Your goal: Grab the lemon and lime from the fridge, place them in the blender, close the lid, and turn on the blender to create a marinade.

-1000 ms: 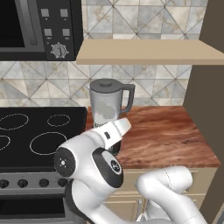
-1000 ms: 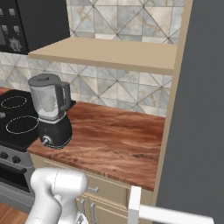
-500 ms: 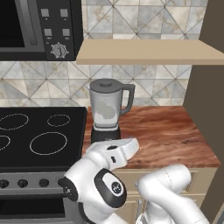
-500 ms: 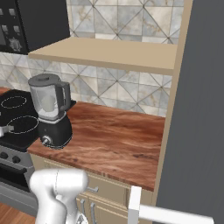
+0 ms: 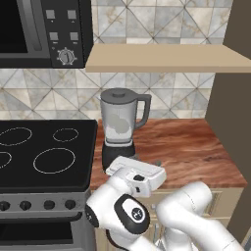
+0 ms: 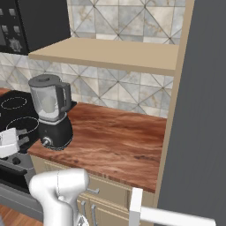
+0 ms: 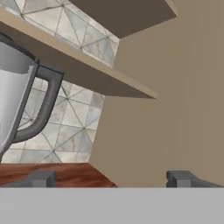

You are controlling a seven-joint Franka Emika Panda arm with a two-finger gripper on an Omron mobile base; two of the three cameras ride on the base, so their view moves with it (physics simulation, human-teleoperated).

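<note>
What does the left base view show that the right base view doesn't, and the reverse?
Left base view: the microwave's dark door window and four burner rings on the stovetop.
Right base view: the blender's round silver knob and the tall grey fridge side.
Both: the blender with its lid on, the wooden counter, the beige shelf, the tiled backsplash and the microwave dial.

From my station I counted one blender point(image 5: 121, 127) on one wooden counter point(image 5: 196, 157), one stove point(image 5: 44, 152) with four burner rings and four front knobs, one microwave point(image 5: 44, 32), one shelf point(image 5: 166, 59), and three cabinet handles point(image 6: 93, 190).
</note>
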